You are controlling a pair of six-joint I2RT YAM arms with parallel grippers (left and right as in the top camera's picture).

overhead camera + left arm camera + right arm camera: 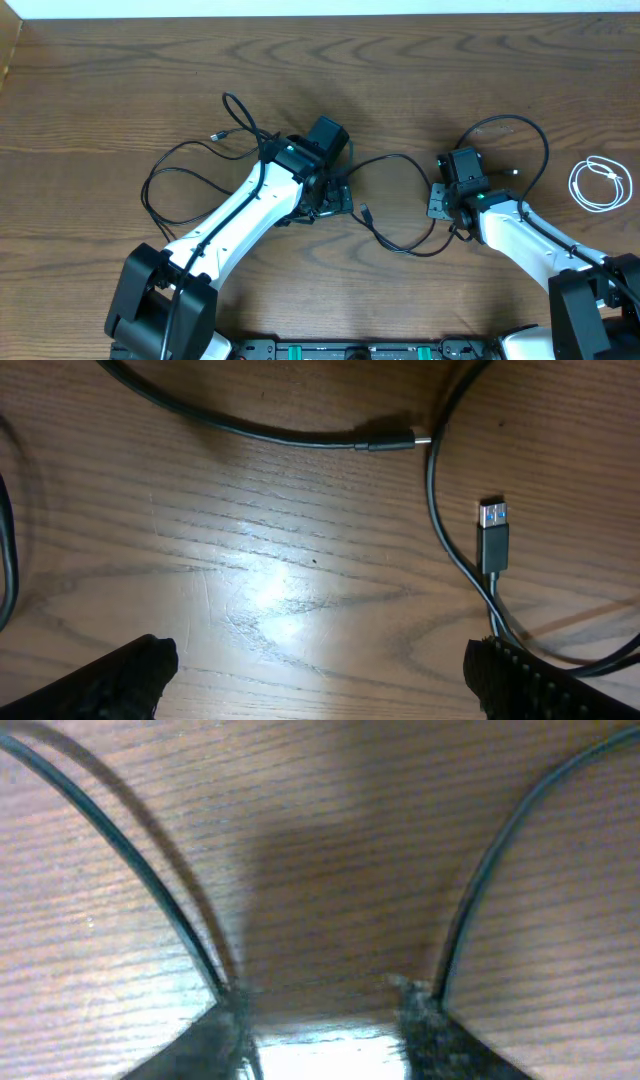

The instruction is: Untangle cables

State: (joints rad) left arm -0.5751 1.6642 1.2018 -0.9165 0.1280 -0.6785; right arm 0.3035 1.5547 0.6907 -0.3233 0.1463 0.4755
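Black cables lie in loose loops on the wooden table. One loop (150, 190) lies left of my left arm, and another (405, 250) runs between the grippers. A short white cable (600, 185) is coiled at the far right. My left gripper (332, 198) (320, 685) hangs open over bare wood. A blue-tongued USB plug (493, 530) and a second small plug (395, 443) lie ahead of it. My right gripper (438, 200) (325, 1030) stands partly open with a cable strand just inside the left of its blurred fingers. Another black cable strand (120, 840) passes outside the right finger.
The table's far edge (320, 12) runs along the top of the overhead view. Both arm bases and a black rail (360, 350) sit at the near edge.
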